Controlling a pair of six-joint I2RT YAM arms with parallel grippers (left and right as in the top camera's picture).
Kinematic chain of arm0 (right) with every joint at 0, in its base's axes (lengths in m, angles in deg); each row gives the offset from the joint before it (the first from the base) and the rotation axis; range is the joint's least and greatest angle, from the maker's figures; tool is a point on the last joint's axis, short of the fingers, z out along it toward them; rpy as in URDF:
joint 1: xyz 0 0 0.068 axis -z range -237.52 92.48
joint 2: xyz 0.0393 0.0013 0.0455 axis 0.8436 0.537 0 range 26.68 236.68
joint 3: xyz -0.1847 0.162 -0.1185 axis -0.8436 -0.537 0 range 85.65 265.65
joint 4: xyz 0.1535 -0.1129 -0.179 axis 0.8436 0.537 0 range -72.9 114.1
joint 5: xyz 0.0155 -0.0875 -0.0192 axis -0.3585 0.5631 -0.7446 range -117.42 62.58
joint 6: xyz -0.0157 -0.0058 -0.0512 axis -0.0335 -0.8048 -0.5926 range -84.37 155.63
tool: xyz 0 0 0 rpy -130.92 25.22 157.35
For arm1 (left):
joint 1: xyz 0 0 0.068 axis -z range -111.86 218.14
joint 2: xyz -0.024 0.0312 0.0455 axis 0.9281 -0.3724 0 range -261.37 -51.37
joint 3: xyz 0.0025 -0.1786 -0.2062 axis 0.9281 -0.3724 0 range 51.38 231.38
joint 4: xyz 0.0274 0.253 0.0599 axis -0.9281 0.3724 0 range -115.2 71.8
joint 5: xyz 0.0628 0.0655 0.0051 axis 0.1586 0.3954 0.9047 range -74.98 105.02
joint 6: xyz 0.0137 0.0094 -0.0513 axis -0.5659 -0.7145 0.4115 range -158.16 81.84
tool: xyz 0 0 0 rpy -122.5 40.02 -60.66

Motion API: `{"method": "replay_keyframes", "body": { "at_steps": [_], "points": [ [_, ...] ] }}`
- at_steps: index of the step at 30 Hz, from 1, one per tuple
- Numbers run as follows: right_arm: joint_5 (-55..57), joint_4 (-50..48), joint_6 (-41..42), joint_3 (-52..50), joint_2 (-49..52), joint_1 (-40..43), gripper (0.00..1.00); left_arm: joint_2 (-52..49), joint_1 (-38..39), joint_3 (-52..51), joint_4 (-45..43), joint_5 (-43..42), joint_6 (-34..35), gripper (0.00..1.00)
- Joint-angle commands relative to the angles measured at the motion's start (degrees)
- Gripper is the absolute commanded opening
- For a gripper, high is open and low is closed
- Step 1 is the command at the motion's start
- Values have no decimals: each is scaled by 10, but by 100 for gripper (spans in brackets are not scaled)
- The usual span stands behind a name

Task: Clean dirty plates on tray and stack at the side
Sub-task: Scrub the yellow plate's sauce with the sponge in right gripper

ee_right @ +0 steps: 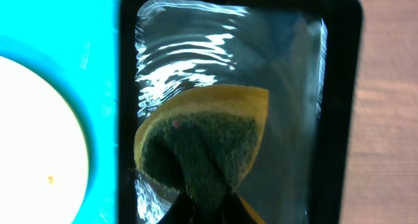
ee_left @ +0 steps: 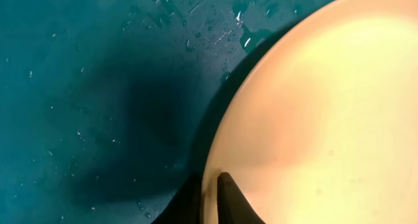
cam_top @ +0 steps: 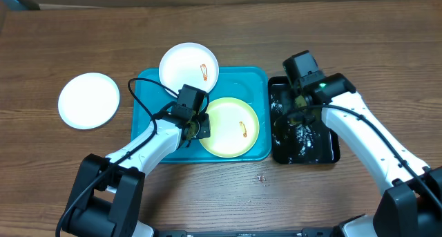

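The turquoise tray holds a yellow-green plate with an orange smear. A white plate, also smeared, lies across the tray's far rim. A second white plate rests on the table to the left. My left gripper is shut on the yellow-green plate's left rim, one finger inside and one outside. My right gripper hangs over the black tray, shut on a folded green-and-yellow sponge.
The black tray holds rippling water and sits right against the turquoise tray. Water drops dot the turquoise tray's floor. A few crumbs lie on the wooden table near the front.
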State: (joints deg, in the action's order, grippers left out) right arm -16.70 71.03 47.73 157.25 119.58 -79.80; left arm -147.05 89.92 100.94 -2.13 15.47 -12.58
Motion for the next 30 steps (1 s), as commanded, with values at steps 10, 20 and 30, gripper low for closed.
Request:
{"method": "replay_keyframes", "body": {
  "at_steps": [10, 20, 30],
  "points": [
    [-43, -85, -2, 1, 5, -133, 4, 3, 0, -7, 3, -9, 4, 4],
    [-26, -112, 1, 0, 95, -156, 4, 3, 0, -7, 2, -9, 4, 4],
    [-13, -130, 1, -4, 156, -156, 4, 3, 0, -7, 2, -12, 4, 4]
  ]
}}
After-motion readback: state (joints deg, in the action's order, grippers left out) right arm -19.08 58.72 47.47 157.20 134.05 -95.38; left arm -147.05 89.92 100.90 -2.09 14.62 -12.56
